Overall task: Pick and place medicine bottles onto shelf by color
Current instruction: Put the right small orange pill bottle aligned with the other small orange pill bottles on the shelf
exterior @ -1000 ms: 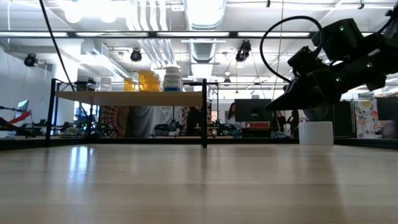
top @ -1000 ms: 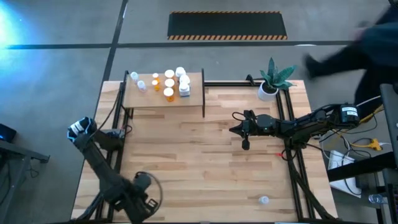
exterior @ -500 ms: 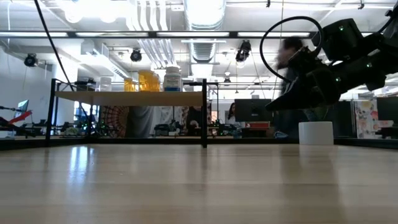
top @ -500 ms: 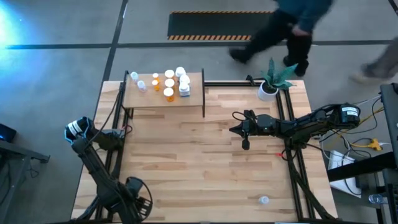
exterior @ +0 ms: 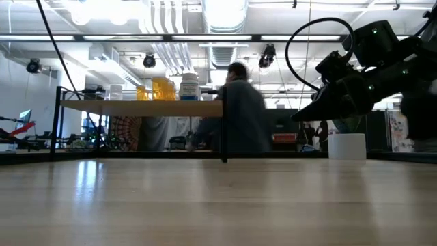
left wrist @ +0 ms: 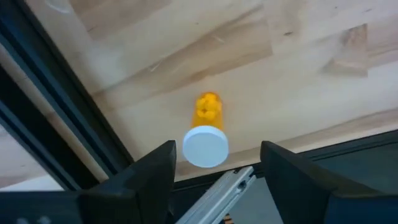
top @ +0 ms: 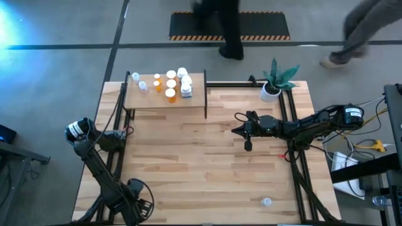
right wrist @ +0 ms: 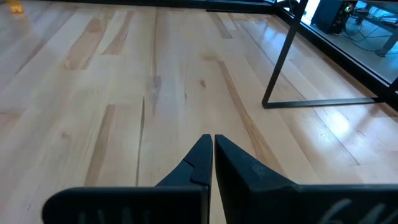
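The left end effector [left wrist: 214,177] is seen at the near left corner of the bench [top: 207,157], its fingers now spread wide where they were almost closed a second ago. An orange bottle [left wrist: 207,127] is framed between them, not yet gripped; a grasp is judged imminent. The right end effector [right wrist: 208,155] is kept shut and empty over the right of the bench. Other medicine bottles [top: 169,85] are grouped on the shelf [top: 195,99], far left.
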Robot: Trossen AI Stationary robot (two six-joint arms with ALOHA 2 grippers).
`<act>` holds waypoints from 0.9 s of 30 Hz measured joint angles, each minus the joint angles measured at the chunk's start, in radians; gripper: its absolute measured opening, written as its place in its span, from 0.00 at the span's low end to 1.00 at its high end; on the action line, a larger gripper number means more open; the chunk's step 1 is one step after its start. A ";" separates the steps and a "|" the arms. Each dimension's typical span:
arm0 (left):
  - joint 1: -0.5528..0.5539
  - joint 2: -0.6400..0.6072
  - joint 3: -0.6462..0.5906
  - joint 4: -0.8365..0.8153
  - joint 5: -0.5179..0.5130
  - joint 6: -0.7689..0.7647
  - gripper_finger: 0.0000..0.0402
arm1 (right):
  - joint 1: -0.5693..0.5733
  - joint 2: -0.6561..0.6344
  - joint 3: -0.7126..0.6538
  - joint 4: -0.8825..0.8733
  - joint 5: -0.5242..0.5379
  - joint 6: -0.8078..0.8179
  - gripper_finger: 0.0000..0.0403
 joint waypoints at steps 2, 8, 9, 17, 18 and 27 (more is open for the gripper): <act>0.000 0.000 -0.008 0.025 0.003 0.000 0.54 | 0.000 0.000 0.000 0.000 0.000 0.000 0.02; -0.013 0.003 -0.040 0.075 0.025 -0.002 0.54 | 0.000 0.000 0.000 0.000 0.000 0.000 0.02; -0.014 0.003 -0.043 0.072 0.025 -0.002 0.54 | 0.000 0.000 0.000 0.000 0.000 0.000 0.02; -0.019 0.003 -0.043 0.075 0.044 0.002 0.54 | 0.000 0.000 0.000 0.000 0.000 0.000 0.02; -0.019 0.003 -0.042 0.081 0.044 0.006 0.54 | 0.000 0.000 0.000 0.000 0.000 0.000 0.02; -0.017 0.002 -0.024 0.207 0.064 0.054 0.54 | 0.000 0.000 0.000 0.009 0.000 0.000 0.02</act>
